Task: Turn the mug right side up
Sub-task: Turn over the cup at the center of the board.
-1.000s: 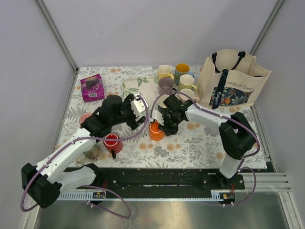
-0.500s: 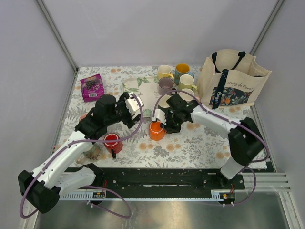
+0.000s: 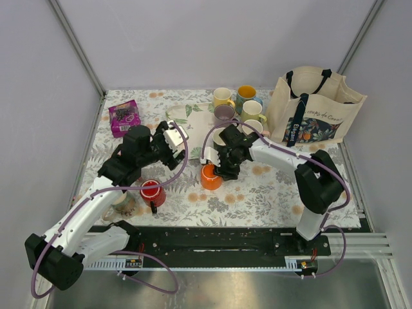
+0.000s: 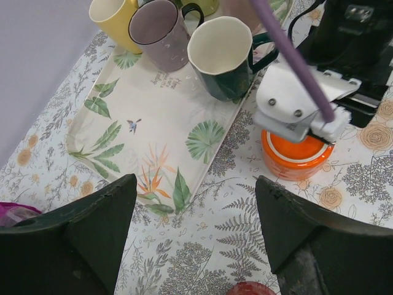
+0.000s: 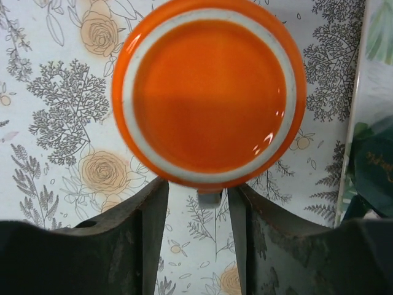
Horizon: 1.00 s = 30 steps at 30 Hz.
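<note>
right gripper (image 5: 198, 192) pulled slightly off to the far side half a second ago and has now come back down against the orange mug (image 5: 206, 92). its fingers are spread and straddle the handle stub (image 5: 209, 198) without pinching it yet.

left gripper (image 4: 195, 184) has backed off to the left of the orange mug. it is wide apart and holds nothing. it looks down on the leaf-print tray (image 4: 153, 123), which lies behind and left of the orange mug. the left arm (image 3: 122, 166) swung left with it.

salmon-pink mug: a second ago it showed as a pink round well left of the orange mug, past the red mug (image 3: 150, 192), just clear of the left arm. that arm now covers the spot. i can't pick the mug out in any view, so i can't tell which way up it sits.

the orange mug hasn't shifted and is still base up, glazed foot ring facing the right wrist camera.

judgement: the only grasp being set up is a handle pinch on the orange mug. neither gripper is near the salmon-pink mug, so its flip looks not started. the left arm would have to clear off before anyone could reach or even see it.
</note>
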Each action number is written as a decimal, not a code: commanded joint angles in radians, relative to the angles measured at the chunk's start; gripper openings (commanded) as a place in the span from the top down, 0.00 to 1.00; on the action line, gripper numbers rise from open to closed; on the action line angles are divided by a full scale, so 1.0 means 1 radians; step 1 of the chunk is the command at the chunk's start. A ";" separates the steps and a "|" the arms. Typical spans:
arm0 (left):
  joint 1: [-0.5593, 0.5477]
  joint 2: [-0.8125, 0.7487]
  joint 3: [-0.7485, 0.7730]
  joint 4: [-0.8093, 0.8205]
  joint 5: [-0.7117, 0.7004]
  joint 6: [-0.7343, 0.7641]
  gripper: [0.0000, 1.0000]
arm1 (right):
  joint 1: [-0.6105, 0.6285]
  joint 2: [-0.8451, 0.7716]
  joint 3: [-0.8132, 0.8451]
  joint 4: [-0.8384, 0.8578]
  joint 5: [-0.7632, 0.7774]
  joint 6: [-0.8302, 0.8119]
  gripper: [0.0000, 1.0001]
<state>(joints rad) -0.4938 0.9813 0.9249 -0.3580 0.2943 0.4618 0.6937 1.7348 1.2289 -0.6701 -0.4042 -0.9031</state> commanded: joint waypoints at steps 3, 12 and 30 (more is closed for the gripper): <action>0.009 -0.026 0.000 0.034 0.039 0.003 0.18 | 0.000 0.060 0.077 0.003 0.007 0.044 0.58; 0.008 -0.004 -0.003 0.036 0.051 0.063 0.20 | 0.003 -0.015 0.020 -0.006 -0.013 0.104 0.99; -0.087 -0.225 -0.064 0.014 -0.056 0.519 0.20 | -0.013 -0.029 0.455 -0.339 -0.239 0.279 1.00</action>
<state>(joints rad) -0.5194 0.8612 0.9127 -0.4152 0.2996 0.7799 0.6907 1.7115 1.5124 -0.9794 -0.5396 -0.7181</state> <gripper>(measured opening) 0.788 0.255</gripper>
